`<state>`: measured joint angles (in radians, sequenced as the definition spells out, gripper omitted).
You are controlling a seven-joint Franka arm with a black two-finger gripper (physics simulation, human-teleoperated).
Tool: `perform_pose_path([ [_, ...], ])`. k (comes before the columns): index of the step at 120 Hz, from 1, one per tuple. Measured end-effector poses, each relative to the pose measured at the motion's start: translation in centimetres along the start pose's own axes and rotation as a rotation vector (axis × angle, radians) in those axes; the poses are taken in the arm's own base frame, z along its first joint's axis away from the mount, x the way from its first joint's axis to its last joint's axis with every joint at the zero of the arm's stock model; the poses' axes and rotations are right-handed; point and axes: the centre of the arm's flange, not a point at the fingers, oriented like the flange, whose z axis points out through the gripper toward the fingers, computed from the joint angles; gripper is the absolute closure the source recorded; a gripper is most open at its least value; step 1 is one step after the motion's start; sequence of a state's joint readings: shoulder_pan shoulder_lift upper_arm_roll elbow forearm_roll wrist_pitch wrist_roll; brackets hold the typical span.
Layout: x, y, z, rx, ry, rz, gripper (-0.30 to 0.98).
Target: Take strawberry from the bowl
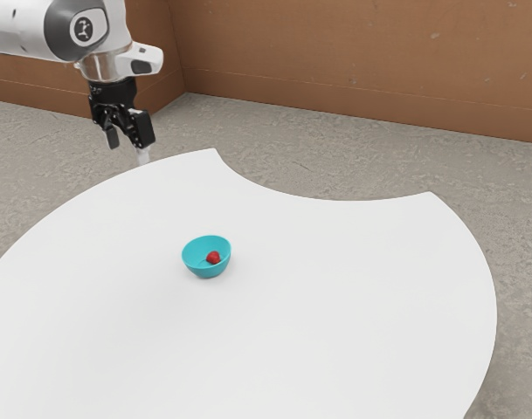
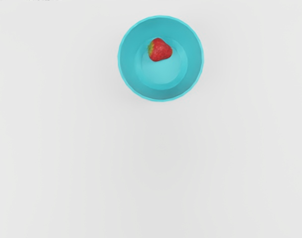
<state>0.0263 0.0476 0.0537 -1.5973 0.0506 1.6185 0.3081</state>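
Note:
My black gripper [image 1: 129, 140] hangs at the exterior view's upper left, its two fingers apart with nothing between them. It is high above the table and well away from the turquoise bowl [image 1: 194, 258], which stands upright on the white top. Inside the bowl lies a red strawberry [image 1: 213, 257]. The wrist view looks down on the round bowl [image 2: 161, 94] and the strawberry [image 2: 161, 50] resting on its inner bottom, off centre, with a green patch at one end.
The white table [image 1: 335, 297] has a curved outer edge and a concave cutout along its far side, with two pointed corners. Behind it are a grey floor [image 1: 353, 166] and a brown wall [image 1: 353, 52].

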Motion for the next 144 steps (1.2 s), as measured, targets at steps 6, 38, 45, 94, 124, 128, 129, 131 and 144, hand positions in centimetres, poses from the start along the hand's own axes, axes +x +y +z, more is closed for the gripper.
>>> perform_pose_path([
  [6, 0.0, 0.1, 0.0, 0.000, 0.001, 0.004, 0.00],
  [38, 0.7, 0.9, 0.1, 0.007, 0.020, 0.075, 0.00],
  [45, 1.0, 0.7, 0.3, 0.014, 0.038, 0.133, 0.00],
  [94, 5.2, -0.3, 10.6, 0.063, -0.037, 0.725, 0.00],
  [124, 8.2, 1.7, 15.4, 0.060, -0.009, 1.021, 0.00],
  [128, 8.6, 2.0, 16.2, 0.051, -0.004, 1.048, 0.00],
  [129, 8.7, 2.0, 16.4, 0.048, -0.003, 1.054, 0.00],
  [131, 8.8, 1.9, 16.8, 0.044, -0.002, 1.065, 0.01],
  [144, 9.7, 1.8, 19.3, 0.028, 0.005, 1.131, 0.09],
])
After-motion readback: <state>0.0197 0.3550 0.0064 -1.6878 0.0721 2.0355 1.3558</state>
